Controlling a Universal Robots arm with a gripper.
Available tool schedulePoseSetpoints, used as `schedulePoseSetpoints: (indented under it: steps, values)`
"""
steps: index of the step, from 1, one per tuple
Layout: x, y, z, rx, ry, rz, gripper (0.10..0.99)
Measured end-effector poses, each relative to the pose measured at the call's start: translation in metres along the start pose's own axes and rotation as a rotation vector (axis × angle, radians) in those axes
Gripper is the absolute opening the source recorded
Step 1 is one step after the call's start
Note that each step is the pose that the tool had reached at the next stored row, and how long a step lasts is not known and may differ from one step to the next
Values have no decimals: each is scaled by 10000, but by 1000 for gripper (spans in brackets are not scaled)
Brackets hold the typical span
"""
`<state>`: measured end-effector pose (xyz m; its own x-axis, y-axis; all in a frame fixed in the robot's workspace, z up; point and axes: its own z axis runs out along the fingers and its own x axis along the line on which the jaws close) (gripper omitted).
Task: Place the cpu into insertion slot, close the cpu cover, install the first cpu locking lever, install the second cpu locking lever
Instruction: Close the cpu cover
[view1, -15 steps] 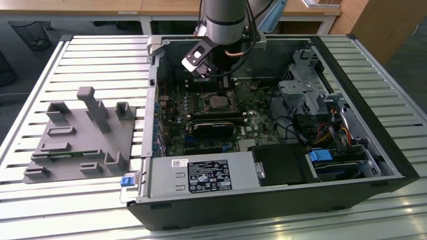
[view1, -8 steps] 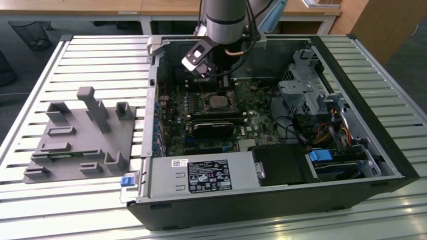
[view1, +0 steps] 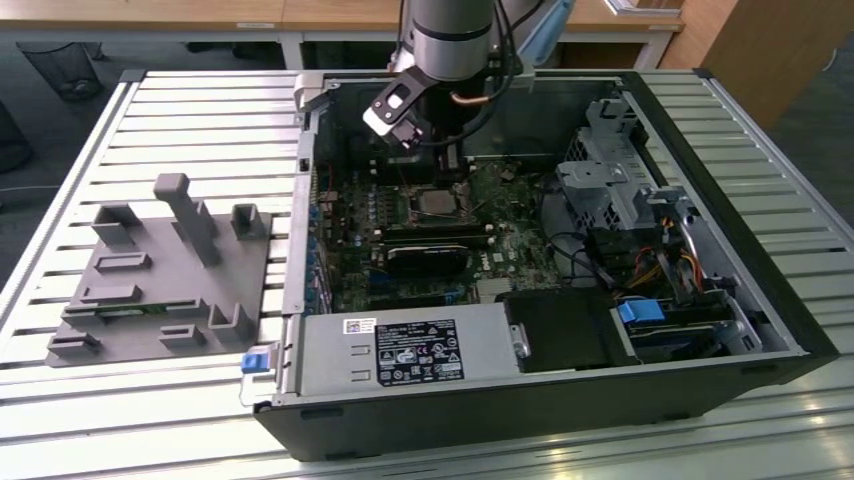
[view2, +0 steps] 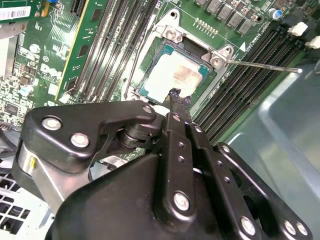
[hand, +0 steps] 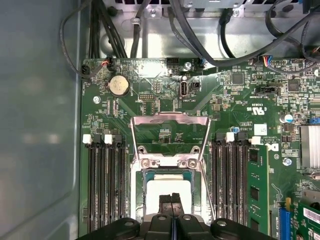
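Observation:
The cpu (view2: 172, 75) (hand: 167, 186), pale metal top up, lies in the insertion slot (view2: 150, 95) (view1: 430, 205) on the green board. The cpu cover (hand: 170, 119), a silvery frame with a window, stands swung open off its hinge (hand: 167, 162). One thin locking lever (view2: 265, 65) juts out free from the socket corner. Another wire lever (view2: 131, 75) runs along the opposite side. My gripper (view2: 176, 96) (hand: 171, 197) (view1: 450, 165) is shut with nothing between its fingers. Its tips are over the cpu's edge; I cannot tell if they touch.
Long black memory slots (hand: 105, 185) (hand: 232, 180) flank the socket. Cables (hand: 200, 35) hang past the board's far edge. The case holds a black heatsink block (view1: 427, 255), a power supply (view1: 400, 350) and a drive cage (view1: 614, 180). A grey fixture (view1: 160, 280) lies beside the case.

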<state>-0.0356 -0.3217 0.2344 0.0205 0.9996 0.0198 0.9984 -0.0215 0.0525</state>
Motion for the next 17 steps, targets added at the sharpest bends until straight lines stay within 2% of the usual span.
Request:
schedulePoseSetpoints:
  steps: [7, 17]
  values:
    - [1, 3, -52, 19, -1, 0, 122]
    - [2, 5, -85, 28, 0, 0, 122]
